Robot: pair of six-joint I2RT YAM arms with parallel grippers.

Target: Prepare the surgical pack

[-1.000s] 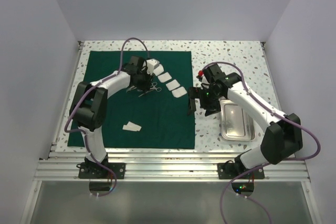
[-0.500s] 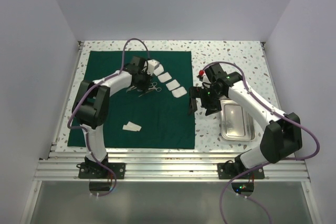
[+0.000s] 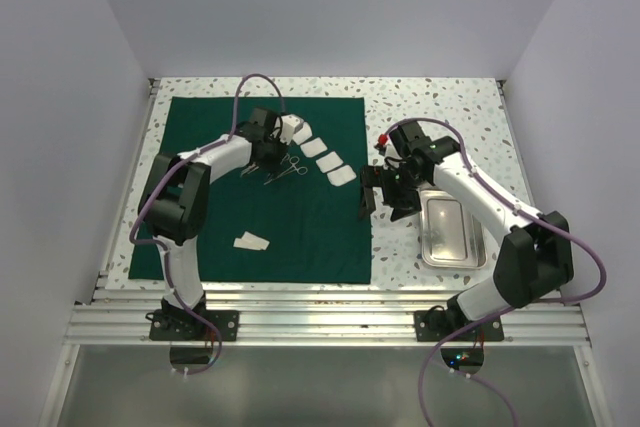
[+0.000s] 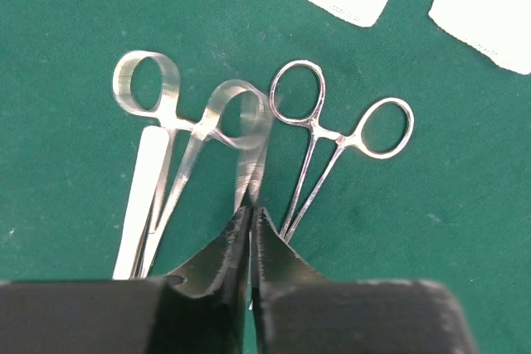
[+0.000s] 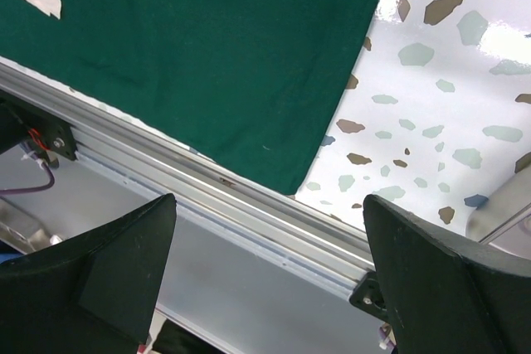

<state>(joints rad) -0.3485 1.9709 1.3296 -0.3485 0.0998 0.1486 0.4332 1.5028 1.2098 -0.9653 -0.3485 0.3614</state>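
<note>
The dark green cloth (image 3: 260,197) lies spread flat on the left of the table. Silvery scissor-like instruments (image 3: 285,169) lie on it near the back. My left gripper (image 3: 268,155) is over them. In the left wrist view its jaws (image 4: 250,221) are shut on the shaft of one ringed instrument (image 4: 241,118). A thin clamp (image 4: 340,134) lies to the right and another instrument (image 4: 145,180) to the left. White gauze squares (image 3: 325,159) lie in a row beside them, and one (image 3: 251,241) lies nearer the front. My right gripper (image 3: 378,193) is open and empty over the cloth's right edge (image 5: 207,39). The steel tray (image 3: 452,232) stands right of it.
The terrazzo tabletop (image 5: 431,105) shows right of the cloth. An aluminium rail (image 3: 320,297) runs along the near edge, also visible in the right wrist view (image 5: 249,213). White walls enclose the table on three sides. A corner of the tray (image 5: 506,205) shows at the right.
The right arm has not moved. The left gripper stays at the instruments.
</note>
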